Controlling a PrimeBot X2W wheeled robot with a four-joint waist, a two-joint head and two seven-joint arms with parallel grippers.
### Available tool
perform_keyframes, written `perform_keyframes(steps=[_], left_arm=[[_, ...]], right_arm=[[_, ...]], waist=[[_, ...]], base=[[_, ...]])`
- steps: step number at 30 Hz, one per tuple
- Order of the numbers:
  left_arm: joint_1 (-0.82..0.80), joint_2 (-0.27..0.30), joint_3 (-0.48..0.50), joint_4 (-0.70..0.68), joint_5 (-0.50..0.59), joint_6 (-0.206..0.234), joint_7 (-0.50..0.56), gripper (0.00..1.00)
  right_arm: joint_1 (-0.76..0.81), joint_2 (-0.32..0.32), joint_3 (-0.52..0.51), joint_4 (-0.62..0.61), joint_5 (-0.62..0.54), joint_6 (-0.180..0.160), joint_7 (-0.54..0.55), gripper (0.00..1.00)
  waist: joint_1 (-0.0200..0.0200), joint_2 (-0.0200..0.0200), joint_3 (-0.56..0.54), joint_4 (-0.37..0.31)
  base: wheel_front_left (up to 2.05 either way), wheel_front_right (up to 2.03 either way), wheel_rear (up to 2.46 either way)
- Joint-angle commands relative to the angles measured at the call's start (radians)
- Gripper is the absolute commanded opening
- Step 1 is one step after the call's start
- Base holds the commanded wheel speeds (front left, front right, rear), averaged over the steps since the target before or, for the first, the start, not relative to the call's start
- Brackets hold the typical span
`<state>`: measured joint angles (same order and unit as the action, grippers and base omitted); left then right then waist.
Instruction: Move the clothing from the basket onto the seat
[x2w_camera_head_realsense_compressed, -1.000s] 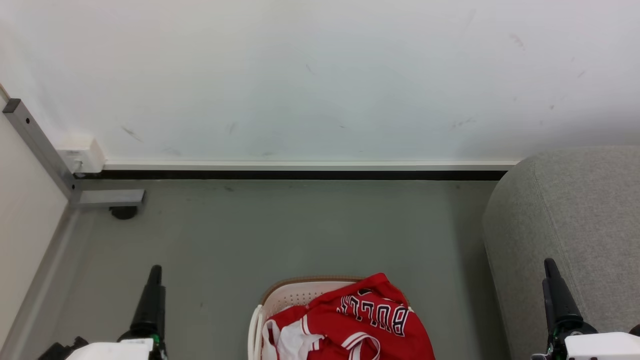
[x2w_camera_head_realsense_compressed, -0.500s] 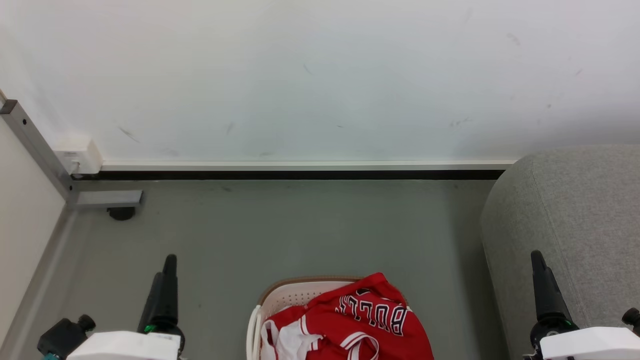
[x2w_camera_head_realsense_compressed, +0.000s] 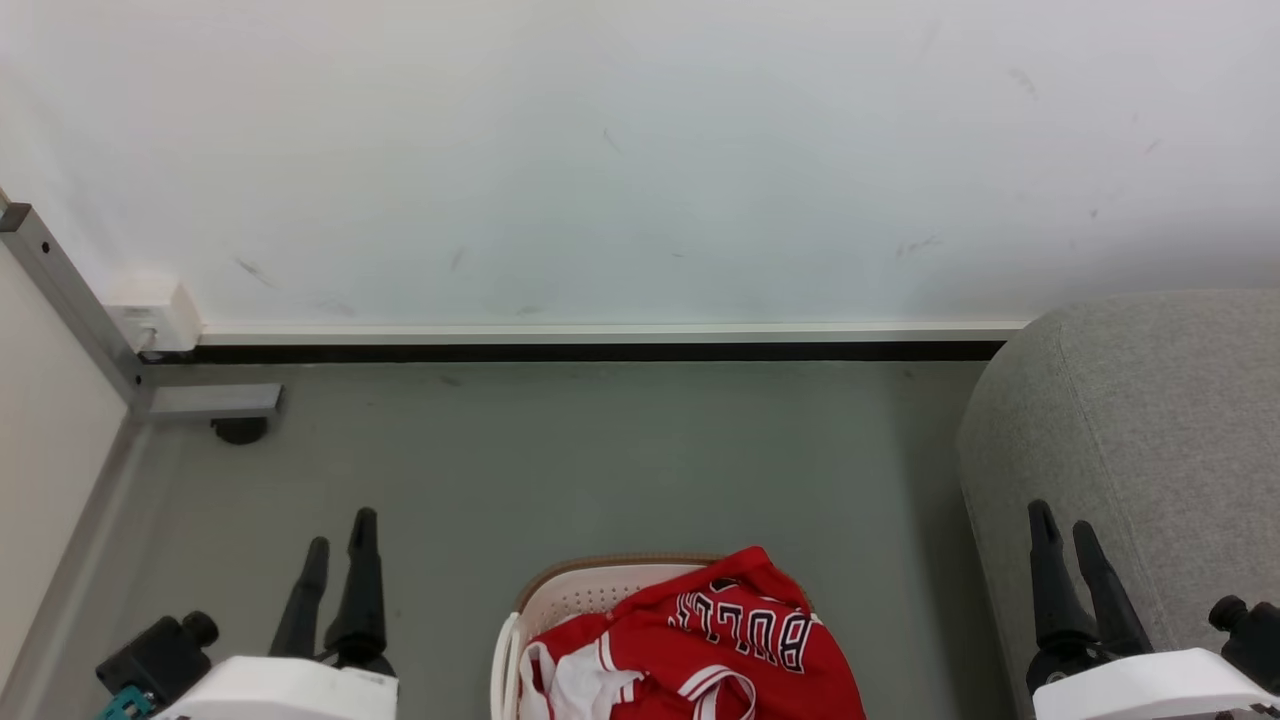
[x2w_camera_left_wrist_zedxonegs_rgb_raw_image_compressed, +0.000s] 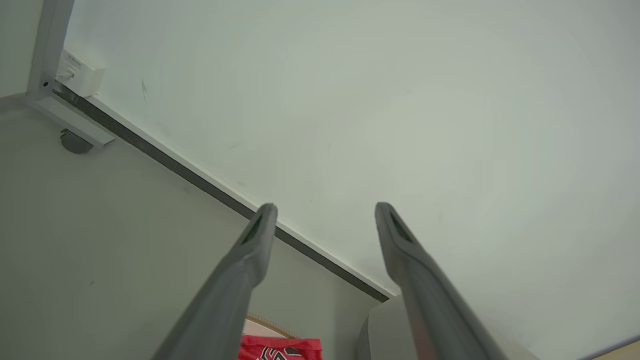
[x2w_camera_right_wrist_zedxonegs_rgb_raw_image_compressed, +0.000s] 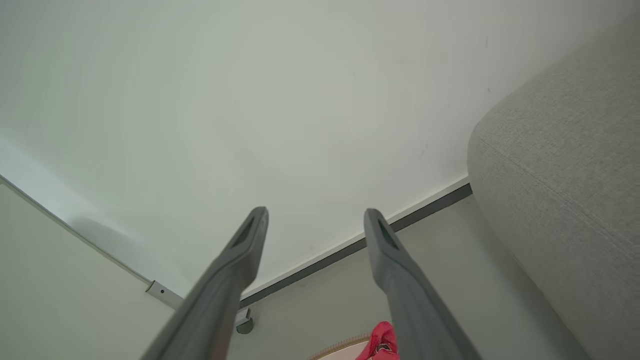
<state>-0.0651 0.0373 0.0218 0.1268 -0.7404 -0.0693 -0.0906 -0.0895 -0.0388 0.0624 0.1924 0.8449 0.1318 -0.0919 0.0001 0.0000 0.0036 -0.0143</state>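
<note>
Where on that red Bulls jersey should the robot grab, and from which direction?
Probably the bunched peak where the clothing heaps over the far rim of the basket. Come down from above: the basket's walls block the sides, and a raised fold gives open fingers something to pinch.

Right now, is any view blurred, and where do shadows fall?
Head view: soft light, sharp; the clothing lettering is legible, faint shadow on the floor by the seat. Left wrist view: the left gripper is soft toward the bottom edge. Right wrist view: the right gripper likewise; seat weave crisp, grey shadow on the wall.
</note>
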Motion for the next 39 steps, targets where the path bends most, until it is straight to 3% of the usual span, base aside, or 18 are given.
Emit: perform_keyframes(steps=[1, 17, 39], left_arm=[[-0.007, 0.012, -0.005, -0.016, 0.050, 0.005, -0.013, 1.00], [-0.003, 0.028, -0.039, -0.015, 0.247, 0.030, -0.058, 1.00], [0.004, 0.023, -0.049, -0.019, 0.426, 0.025, -0.107, 1.00]], right_arm=[[-0.026, -0.011, 0.002, -0.007, -0.054, -0.001, -0.011, 1.00], [-0.036, -0.012, 0.023, 0.032, -0.273, -0.001, -0.056, 1.00], [-0.049, -0.014, 0.064, 0.054, -0.438, -0.001, -0.107, 1.00]], waist=[[-0.0001, 0.0000, 0.000, -0.001], [-0.0001, 0.0000, -0.003, -0.006], [-0.0001, 0.0000, -0.004, -0.015]], base=[[0.00, 0.00, 0.00], [0.00, 0.00, 0.00], [0.00, 0.00, 0.00]])
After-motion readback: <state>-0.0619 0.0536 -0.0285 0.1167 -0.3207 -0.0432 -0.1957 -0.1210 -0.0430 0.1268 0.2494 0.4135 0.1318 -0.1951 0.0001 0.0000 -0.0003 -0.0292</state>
